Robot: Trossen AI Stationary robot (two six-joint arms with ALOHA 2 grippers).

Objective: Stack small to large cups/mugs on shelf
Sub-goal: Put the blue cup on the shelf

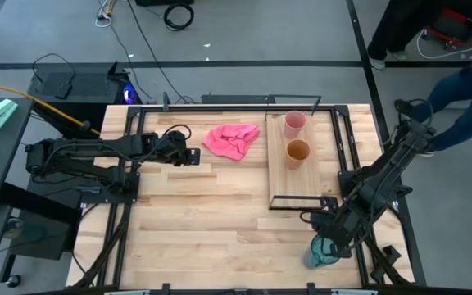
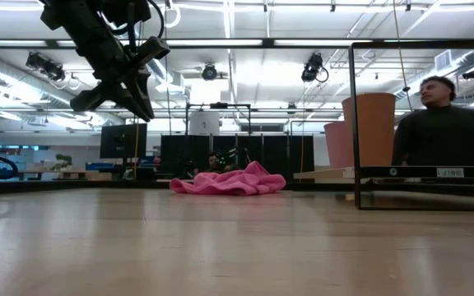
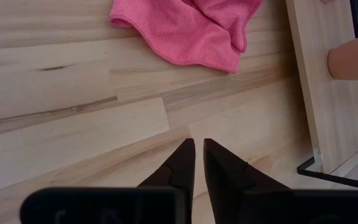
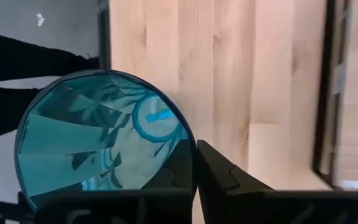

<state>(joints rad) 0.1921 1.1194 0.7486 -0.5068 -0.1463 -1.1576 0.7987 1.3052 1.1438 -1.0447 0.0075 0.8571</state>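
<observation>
The translucent teal-blue cup [image 1: 321,252] is near the table's near right corner, in my right gripper [image 1: 331,239], which is shut on it. In the right wrist view the cup's open mouth [image 4: 98,146] faces the camera. The pink cup [image 1: 294,123] and the orange-brown cup [image 1: 298,152] stand upright, side by side, on the pale shelf board [image 1: 289,182]; both also show in the low view [image 2: 337,145] [image 2: 374,130]. My left gripper [image 1: 193,155] is shut and empty, above the table, left of the pink cloth [image 1: 232,139]. My right gripper pinches the teal cup's rim [image 4: 190,144] between its two fingers, one finger [image 4: 178,171] inside the cup and one [image 4: 222,177] outside its wall. Whether the cup's base rests on the table I cannot tell.
The shelf's thin black wire frame [image 1: 301,201] rises around the board. The crumpled pink cloth [image 2: 229,181] lies at the far middle of the table. A person [image 2: 447,123] stands beyond the table's right side. Bare wood lies between the two arms.
</observation>
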